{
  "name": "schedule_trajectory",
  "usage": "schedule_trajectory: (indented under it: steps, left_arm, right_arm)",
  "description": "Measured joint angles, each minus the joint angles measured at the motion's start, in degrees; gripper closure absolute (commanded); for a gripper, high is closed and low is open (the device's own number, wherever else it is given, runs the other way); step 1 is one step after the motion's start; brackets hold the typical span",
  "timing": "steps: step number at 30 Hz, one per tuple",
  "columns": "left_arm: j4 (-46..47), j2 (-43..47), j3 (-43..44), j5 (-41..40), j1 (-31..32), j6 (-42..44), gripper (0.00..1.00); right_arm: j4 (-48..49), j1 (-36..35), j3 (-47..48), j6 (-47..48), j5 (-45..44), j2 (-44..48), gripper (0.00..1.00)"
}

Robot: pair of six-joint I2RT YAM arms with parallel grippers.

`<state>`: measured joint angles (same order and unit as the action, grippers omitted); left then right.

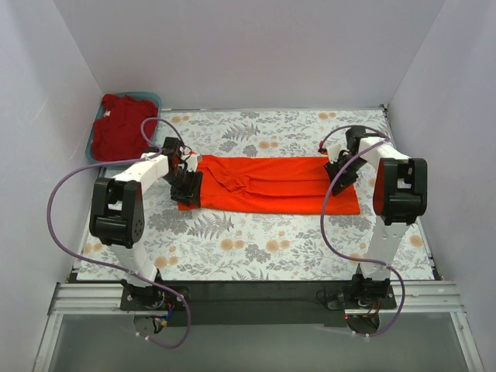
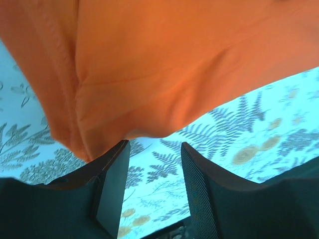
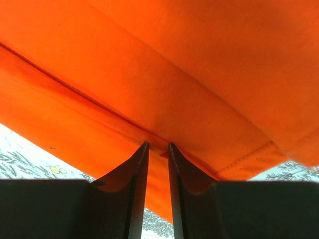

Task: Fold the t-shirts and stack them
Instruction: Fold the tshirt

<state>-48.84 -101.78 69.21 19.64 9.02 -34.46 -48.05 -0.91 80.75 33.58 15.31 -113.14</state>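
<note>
The orange-red t-shirt (image 1: pixel 267 184) lies folded into a long band across the middle of the table. My left gripper (image 1: pixel 186 188) is at its left end; in the left wrist view the gripper (image 2: pixel 154 144) is open, with the shirt (image 2: pixel 164 64) just beyond the fingertips and only table between the jaws. My right gripper (image 1: pixel 341 174) is at the shirt's right end; in the right wrist view the gripper (image 3: pixel 158 144) is partly open, with a fold of the shirt (image 3: pixel 199 69) at its tips. The crimson t-shirt (image 1: pixel 120 132) lies bunched in the bin.
The blue plastic bin (image 1: pixel 152 96) stands at the table's back left corner. The table has a floral cover (image 1: pixel 256 248). White walls close in the left, back and right sides. Purple cables loop beside both arms.
</note>
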Motion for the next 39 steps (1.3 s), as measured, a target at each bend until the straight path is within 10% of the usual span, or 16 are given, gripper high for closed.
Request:
schedule_trajectory:
  steps: [10,21,39]
  left_arm:
    - [-2.34,-10.23,8.31,-9.42,-2.01,2.97,0.56]
    - [5.16,-37.81,52.04,-13.64,-3.5,5.73,0.51]
    - [12.55,-19.02,29.51,0.28,4.7,-3.8,0.48]
  right_arm:
    - [0.85,-0.96,-0.24,1.2,-3.39,-0.68,0.71]
    - [-5.53,-7.28,-10.69,4.2,5.38,13.49,0.7]
    - [-3.85,-5.84,3.78,3.48,-0.7,-2.95,0.79]
